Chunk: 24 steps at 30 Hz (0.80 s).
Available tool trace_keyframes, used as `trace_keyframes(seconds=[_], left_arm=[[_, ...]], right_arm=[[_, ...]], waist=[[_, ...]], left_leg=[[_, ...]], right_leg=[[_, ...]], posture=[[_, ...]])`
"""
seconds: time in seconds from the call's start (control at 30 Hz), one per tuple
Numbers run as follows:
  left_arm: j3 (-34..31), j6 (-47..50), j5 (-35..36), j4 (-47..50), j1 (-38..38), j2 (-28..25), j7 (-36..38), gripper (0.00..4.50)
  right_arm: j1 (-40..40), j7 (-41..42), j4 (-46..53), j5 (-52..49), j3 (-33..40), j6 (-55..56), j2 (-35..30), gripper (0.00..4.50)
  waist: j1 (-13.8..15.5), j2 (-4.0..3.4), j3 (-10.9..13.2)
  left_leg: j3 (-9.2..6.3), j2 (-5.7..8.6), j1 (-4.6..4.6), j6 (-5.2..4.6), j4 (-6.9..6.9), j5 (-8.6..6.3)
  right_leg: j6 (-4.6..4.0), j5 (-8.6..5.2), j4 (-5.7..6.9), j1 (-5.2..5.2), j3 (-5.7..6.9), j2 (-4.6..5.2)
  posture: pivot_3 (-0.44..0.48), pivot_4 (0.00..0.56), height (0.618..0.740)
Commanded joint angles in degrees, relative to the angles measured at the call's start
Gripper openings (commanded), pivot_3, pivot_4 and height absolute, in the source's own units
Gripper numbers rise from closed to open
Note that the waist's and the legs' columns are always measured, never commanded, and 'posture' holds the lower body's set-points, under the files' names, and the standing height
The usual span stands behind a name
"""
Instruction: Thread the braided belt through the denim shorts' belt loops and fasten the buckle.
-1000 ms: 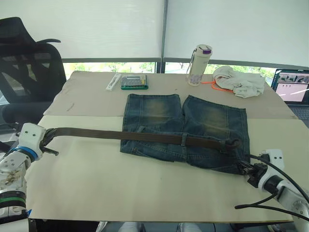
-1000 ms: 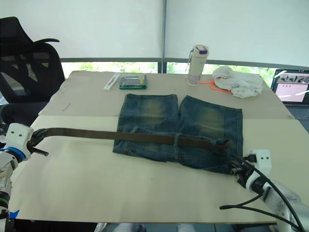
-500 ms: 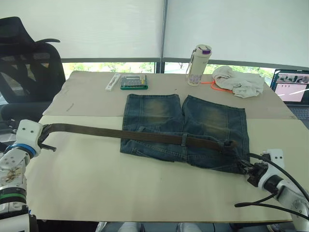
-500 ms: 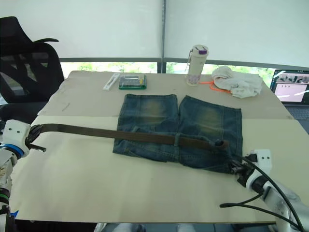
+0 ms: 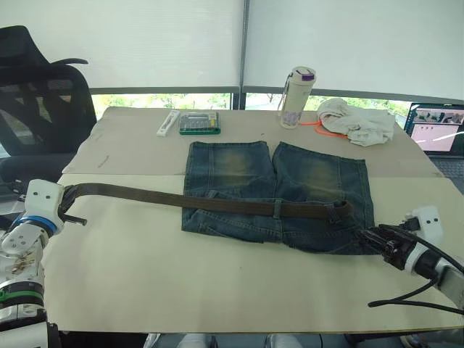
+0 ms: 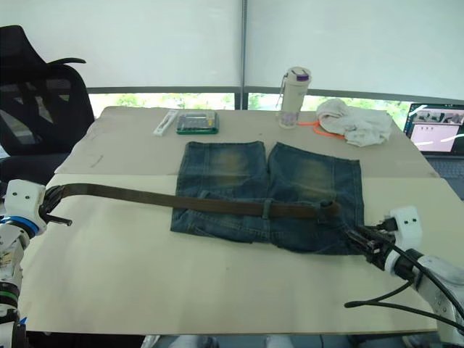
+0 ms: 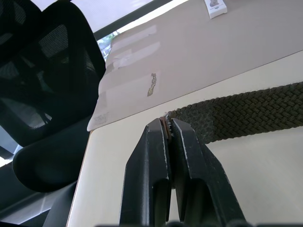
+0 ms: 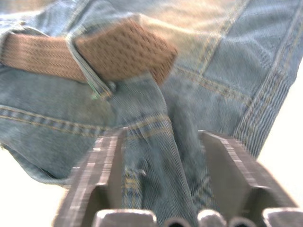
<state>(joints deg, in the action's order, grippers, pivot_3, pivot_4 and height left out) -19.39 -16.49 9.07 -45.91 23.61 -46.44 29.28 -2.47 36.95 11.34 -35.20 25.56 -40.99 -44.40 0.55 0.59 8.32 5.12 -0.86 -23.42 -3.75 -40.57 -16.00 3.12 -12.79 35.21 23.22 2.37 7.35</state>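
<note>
the denim shorts lie flat near the middle of the desk, waistband toward the robot, legs pointing away. the braided belt runs across the waistband from the shorts' right side out to the desk's left edge, well past the denim. it passes under at least one of the belt loops near the centre seam; its right end sits on the waistband just past another loop, seen close in the right wrist view. the buckle cannot be made out.

left hand: the fingers are pressed together on the belt's far left end, the strap's braid emerging just beyond the tips. right hand: the fingers stand apart, straddling a fold of denim at the shorts' right edge, not closed on it.

step in hand, as judged: drawing the belt leftward through the loops while the right hand readies to steady the shorts. to do this well, the right hand should close on the waistband fabric, not on the strap end, so that the denim does not slide or bunch with the pull. the left hand's pull should be kept low and in line with the waistband, so the braid glides flat through each loop without twisting. the pull ought to stop before the right end slips out of its loop.

background: a bottle, an off-white cloth bundle, a green case.
</note>
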Motion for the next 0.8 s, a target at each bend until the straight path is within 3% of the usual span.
trace_keyframes(seconds=[0.03,0.07,0.3,0.43,0.73,0.8], left_arm=[[-1.5,-1.0,0.0,1.5,-0.6,-1.2,-1.7,0.00],[-1.6,-0.9,0.0,1.4,-0.7,-1.3,-2.0,0.00],[-1.5,-0.9,0.3,1.8,-1.1,-1.0,-2.5,0.00],[-1.6,-0.8,-1.0,0.6,-1.3,-2.2,-4.7,0.00],[-1.5,5.9,-6.3,-9.7,1.2,-6.8,-19.4,0.00],[-0.4,6.7,-7.3,-11.1,1.6,-7.2,-20.3,0.00]], right_arm=[[1.7,0.0,2.2,-1.4,1.6,-1.1,-0.9,4.18],[2.7,0.0,2.2,-0.9,0.6,-1.1,-0.9,4.43],[9.7,-1.5,-4.5,4.1,-7.9,-0.9,1.2,4.43],[9.2,1.8,-6.3,3.0,-8.3,-1.2,0.5,3.29],[4.0,0.7,-3.2,0.8,-3.1,-3.2,1.0,0.20],[3.1,0.2,-2.7,0.8,-2.7,-3.4,1.2,0.03]], waist=[[0.0,0.01,0.0],[0.0,0.01,0.0],[-0.2,0.05,0.0],[0.1,0.05,0.0],[-0.3,0.08,0.0],[-0.3,0.09,0.0]], left_leg=[[0.00,0.00,0.00,0.00,0.00,0.00],[0.01,0.00,0.00,0.00,0.00,0.00],[0.09,-0.01,0.04,0.03,0.02,0.02],[0.10,0.04,0.00,0.13,0.18,0.08],[0.19,0.02,0.18,0.13,0.48,0.08],[0.19,0.01,0.20,0.13,0.49,0.08]], right_leg=[[0.00,0.00,0.00,0.00,0.00,0.00],[0.00,0.00,-0.01,0.00,0.00,0.01],[-0.01,0.01,0.01,0.03,0.02,0.03],[-0.01,0.01,-0.02,0.05,0.04,0.07],[-0.01,0.01,-0.08,0.05,0.07,0.07],[-0.01,0.01,-0.07,0.05,0.08,0.07]], posture=[[0.000,0.150,0.737],[0.000,0.150,0.737],[0.000,0.150,0.737],[0.000,0.150,0.737],[0.000,0.150,0.737],[0.000,0.150,0.737]])
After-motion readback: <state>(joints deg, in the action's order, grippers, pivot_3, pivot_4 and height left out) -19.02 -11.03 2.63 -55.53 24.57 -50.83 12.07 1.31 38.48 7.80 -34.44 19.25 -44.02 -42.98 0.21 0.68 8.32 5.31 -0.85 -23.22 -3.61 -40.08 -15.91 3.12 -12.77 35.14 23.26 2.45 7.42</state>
